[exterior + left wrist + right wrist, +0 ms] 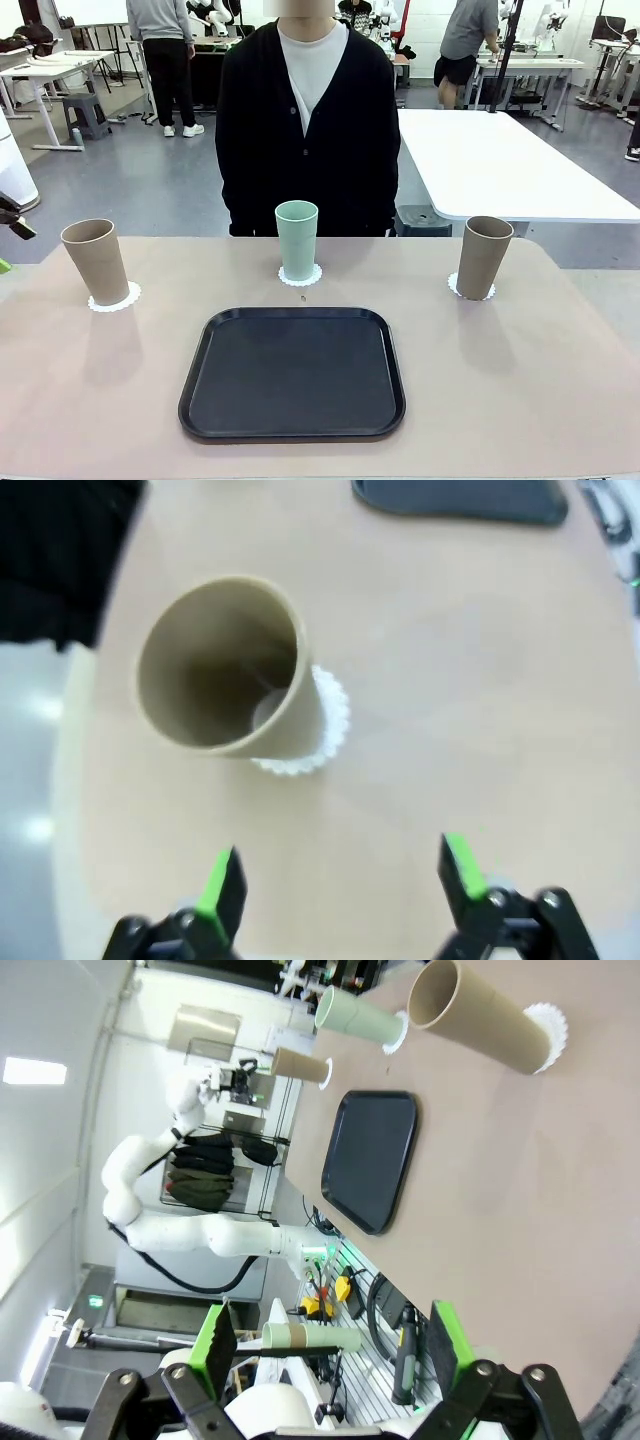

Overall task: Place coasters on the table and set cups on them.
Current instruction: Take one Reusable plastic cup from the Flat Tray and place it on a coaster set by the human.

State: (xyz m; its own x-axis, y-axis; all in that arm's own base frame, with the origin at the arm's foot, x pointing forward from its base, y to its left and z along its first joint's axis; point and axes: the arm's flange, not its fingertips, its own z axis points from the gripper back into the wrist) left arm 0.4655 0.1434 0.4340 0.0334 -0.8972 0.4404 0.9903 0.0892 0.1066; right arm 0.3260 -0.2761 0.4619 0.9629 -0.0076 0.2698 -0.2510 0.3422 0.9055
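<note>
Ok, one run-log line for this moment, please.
cups: left tan cup, mint green cup, right tan cup each on a coaster | black tray: bare | left gripper: open, empty | right gripper: open, empty

The beige table (560, 380) carries a black tray (293, 372) and three white coasters (114, 298) under cups (95, 260).
</note>
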